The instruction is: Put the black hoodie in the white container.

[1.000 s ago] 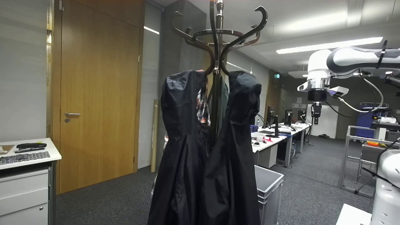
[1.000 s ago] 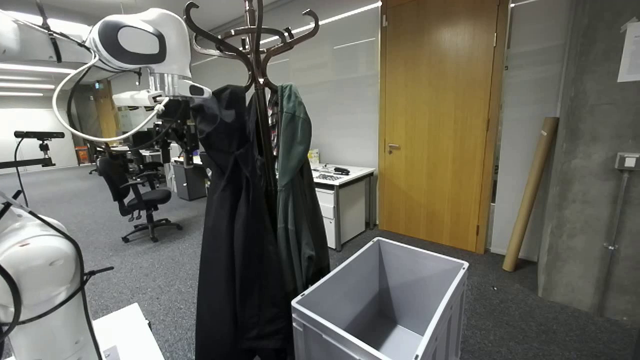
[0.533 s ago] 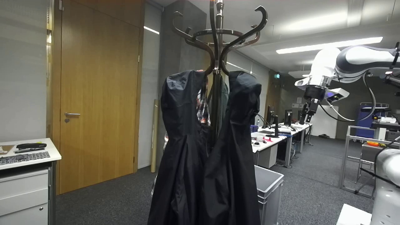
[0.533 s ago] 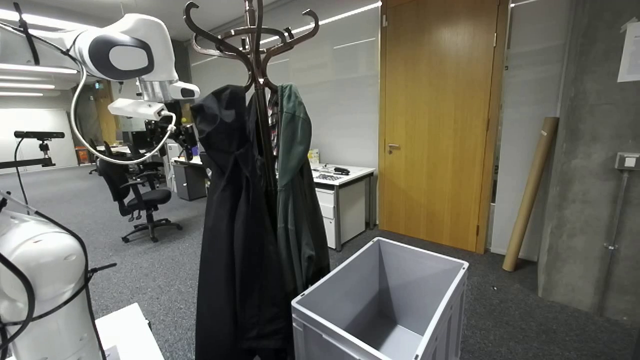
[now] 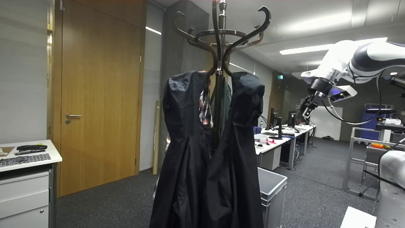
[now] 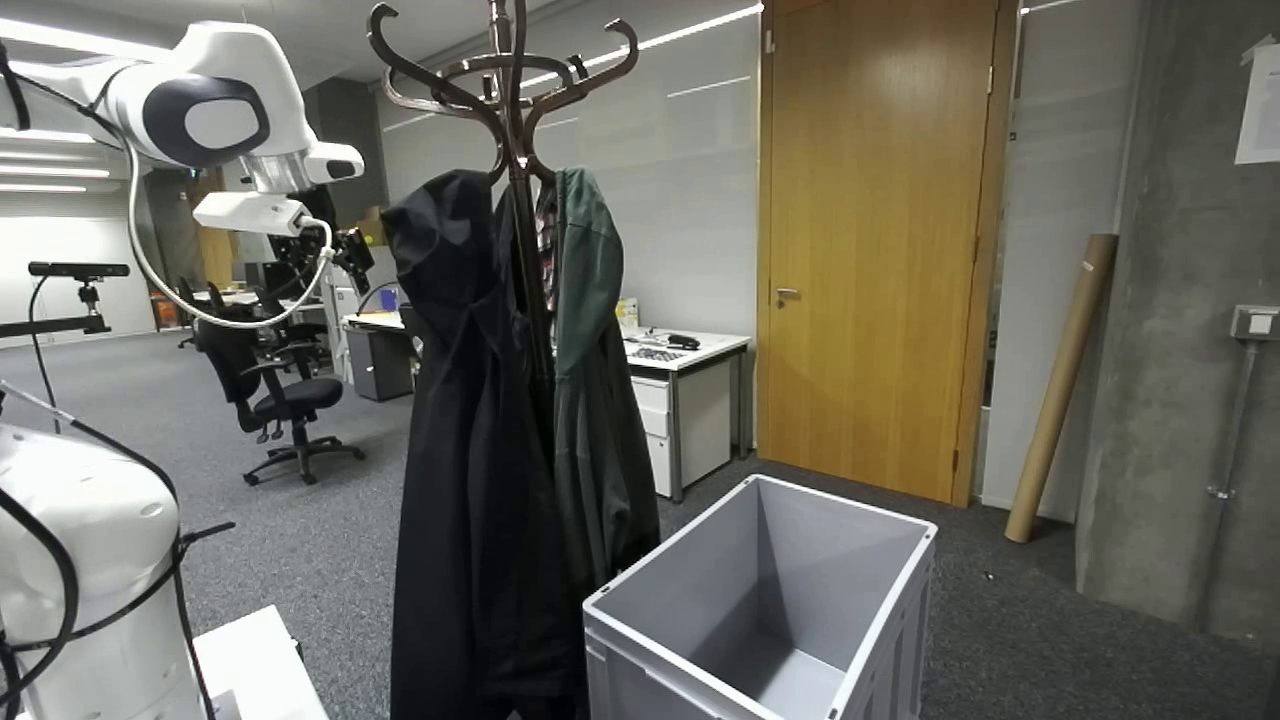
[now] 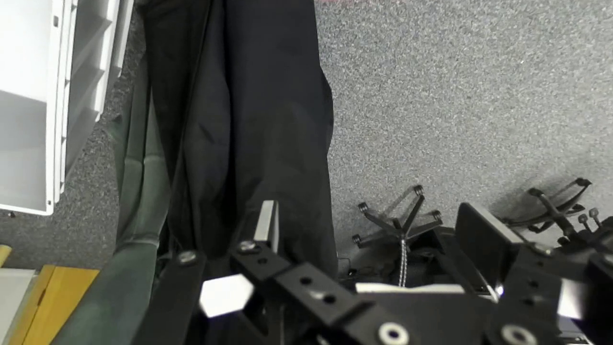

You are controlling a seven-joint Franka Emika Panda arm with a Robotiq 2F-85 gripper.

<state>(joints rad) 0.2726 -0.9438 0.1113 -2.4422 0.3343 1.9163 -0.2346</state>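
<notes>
The black hoodie (image 5: 237,142) hangs limp by its hood from the coat rack, also seen in an exterior view (image 6: 455,450). In the wrist view the hoodie (image 7: 282,120) runs down the middle, behind the left finger. The white container (image 5: 275,190), light grey with ribbed sides, stands on the floor beside the rack. Its bare inside shows in an exterior view (image 6: 840,560), and its rim and ribs show at upper left in the wrist view (image 7: 24,158). My gripper (image 7: 368,230) is open with nothing between its fingers. It is apart from the hoodie, near hood height (image 5: 306,110) (image 6: 355,262).
The dark coat rack (image 5: 220,47) (image 6: 515,110) has curved hooks. A second black garment (image 5: 182,126) with plaid beside its neck hangs next to the hoodie. A dark green garment (image 6: 590,300) hangs nearer the container. Office chairs (image 6: 290,400) and desks stand behind.
The arm has drawn back from the rack, and the gripper has risen and tilted so its fingers point toward the rack. The hoodie and container have not moved.
</notes>
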